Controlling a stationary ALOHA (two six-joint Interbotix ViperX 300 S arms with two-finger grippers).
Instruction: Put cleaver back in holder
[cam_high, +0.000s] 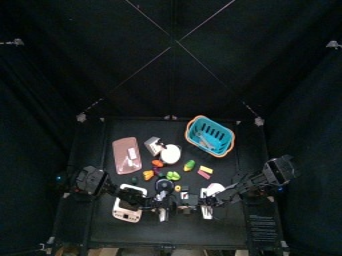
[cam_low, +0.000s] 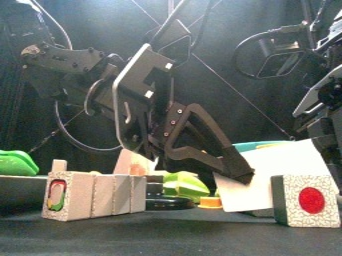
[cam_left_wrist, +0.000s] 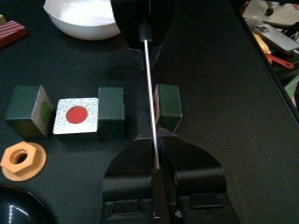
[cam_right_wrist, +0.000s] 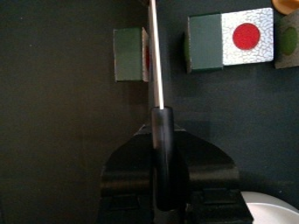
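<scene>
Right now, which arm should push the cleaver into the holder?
Probably the right. The right gripper clamps the cleaver by its dark handle, with the blade lined up between two green blocks of the holder. The left gripper only meets the thin blade edge.

Silver cleaver blade, dark green holder blocks with red dot on white face, turquoise basket, pink board, white bowl

One cleaver, one white bowl, one blue basket, two end effectors
</scene>
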